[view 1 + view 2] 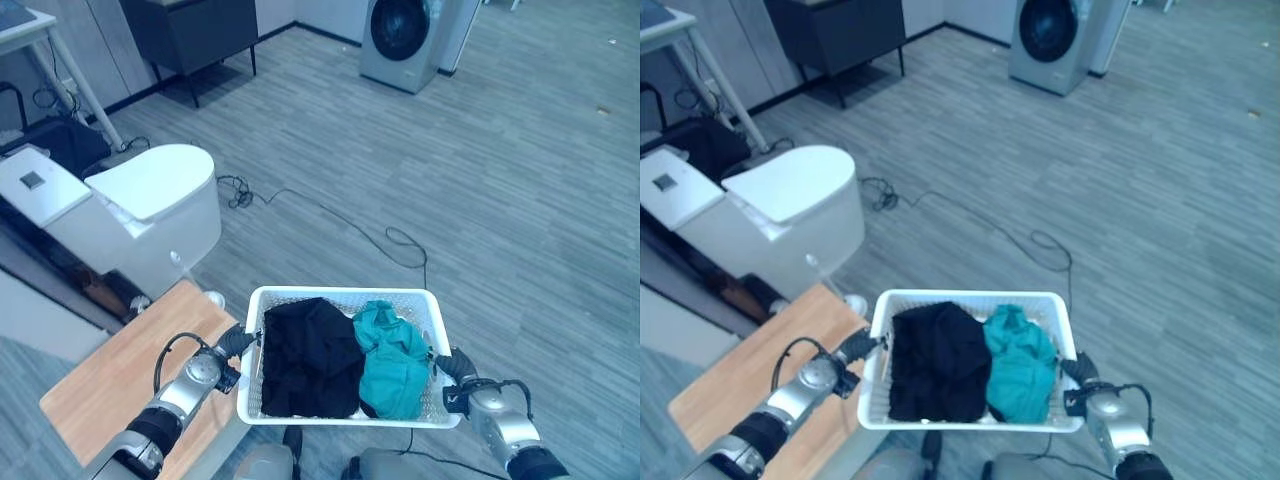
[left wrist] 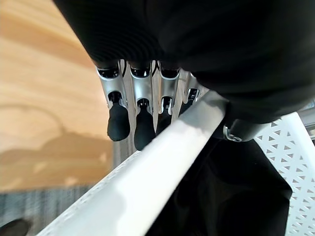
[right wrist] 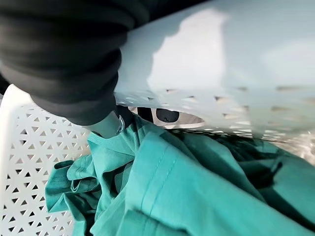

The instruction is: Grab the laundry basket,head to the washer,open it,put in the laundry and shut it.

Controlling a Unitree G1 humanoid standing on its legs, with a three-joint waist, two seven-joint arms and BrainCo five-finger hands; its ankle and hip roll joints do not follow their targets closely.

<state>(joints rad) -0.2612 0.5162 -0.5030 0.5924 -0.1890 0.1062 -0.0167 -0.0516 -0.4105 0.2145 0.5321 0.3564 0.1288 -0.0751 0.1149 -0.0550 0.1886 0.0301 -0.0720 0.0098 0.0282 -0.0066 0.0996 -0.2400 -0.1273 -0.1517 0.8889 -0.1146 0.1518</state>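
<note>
The white laundry basket [image 1: 345, 296] is held up between the two hands. The left hand [image 1: 233, 343] is clamped on the left rim, fingers [image 2: 118, 120] curled down outside the wall and thumb inside. The right hand [image 1: 452, 367] is closed around the right rim, gripping it. Between the hands lie a black garment [image 1: 310, 358] and a teal garment [image 1: 393, 360]. The washer [image 1: 405, 40] stands well beyond both hands.

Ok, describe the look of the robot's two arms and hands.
Both arms are silver-grey metal with dark bands. The left hand and right hand wear dark ribbed covers over back and wrist. In the left wrist view the fingers are silver with dark rounded tips.
</note>
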